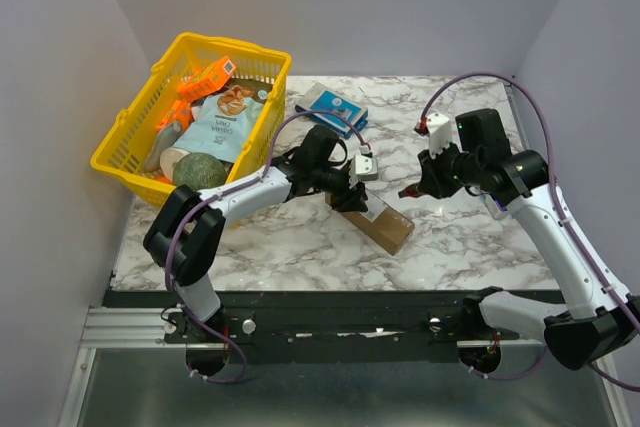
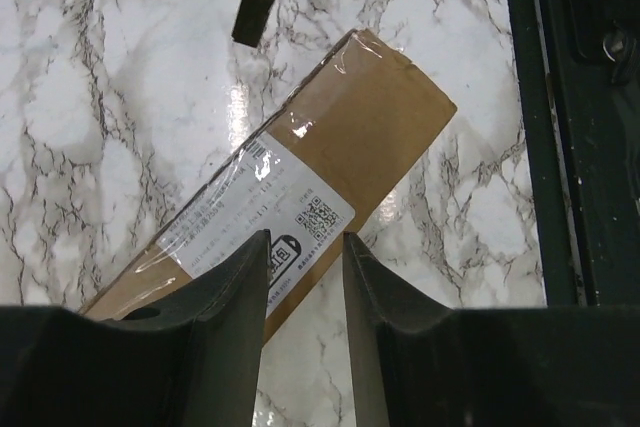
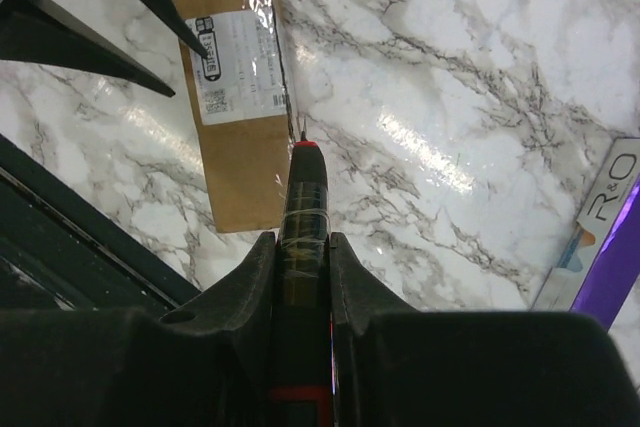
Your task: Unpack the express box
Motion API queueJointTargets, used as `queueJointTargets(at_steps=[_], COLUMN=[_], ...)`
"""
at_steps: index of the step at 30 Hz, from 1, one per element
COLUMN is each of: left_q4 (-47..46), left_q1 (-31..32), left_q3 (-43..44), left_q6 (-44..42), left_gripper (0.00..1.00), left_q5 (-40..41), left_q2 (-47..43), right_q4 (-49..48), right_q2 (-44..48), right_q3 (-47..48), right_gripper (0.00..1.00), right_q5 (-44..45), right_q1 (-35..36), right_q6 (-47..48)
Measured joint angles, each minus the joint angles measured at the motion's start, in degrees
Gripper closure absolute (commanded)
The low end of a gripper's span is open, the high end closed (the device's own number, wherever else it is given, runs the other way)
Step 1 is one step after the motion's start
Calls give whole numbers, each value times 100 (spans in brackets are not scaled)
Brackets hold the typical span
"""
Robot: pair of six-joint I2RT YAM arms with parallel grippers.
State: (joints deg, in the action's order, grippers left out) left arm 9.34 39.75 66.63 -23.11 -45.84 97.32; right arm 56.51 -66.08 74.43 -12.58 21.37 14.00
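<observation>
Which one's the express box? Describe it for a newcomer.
On the marble table, look right of the yellow basket, toward the front edge, below the left gripper. The express box lies there slantwise: a long narrow brown cardboard carton. Its white shipping label and length set it apart from the small blue-and-white box farther back.

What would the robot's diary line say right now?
left pincer: open over long brown cardboard express box | right pincer: shut on black red-tipped cutter, tip beside box's taped edge

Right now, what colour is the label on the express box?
White with black print; the label shows best in the left wrist view.
</observation>
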Motion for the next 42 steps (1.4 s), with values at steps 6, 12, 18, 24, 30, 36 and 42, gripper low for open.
queueJointTargets(at_steps=[6,12,18,24,30,36,42], left_q4=[-227,-385,-417,-455,-457,-459,-457], left_q1=[13,68,68,68,68,68,66], left_q3=[-13,-199,-199,-197,-192,-192,-192], left_q6=[-57,-22,-111,-118,-118,-118,-118], left_gripper=[69,69,69,70,70,71,71], left_q5=[-249,-304,-302,-304,-306,-306,-306], left_q2=[365,529,566,595,603,605,605], right_q4=[13,-190,-435,-566,-629,-809,-1058], right_q2=[24,-46,-315,-431,-470,-549,-719], right_q3=[-378,-391,-391,-391,-393,-393,-393], right_gripper=[100,100,100,100,99,100,100], right_q5=[-39,-17,33,269,358,393,393], right_q1=[46,267,505,645,710,754,785], right_q6=[-35,-48,-48,-33,2,4,13])
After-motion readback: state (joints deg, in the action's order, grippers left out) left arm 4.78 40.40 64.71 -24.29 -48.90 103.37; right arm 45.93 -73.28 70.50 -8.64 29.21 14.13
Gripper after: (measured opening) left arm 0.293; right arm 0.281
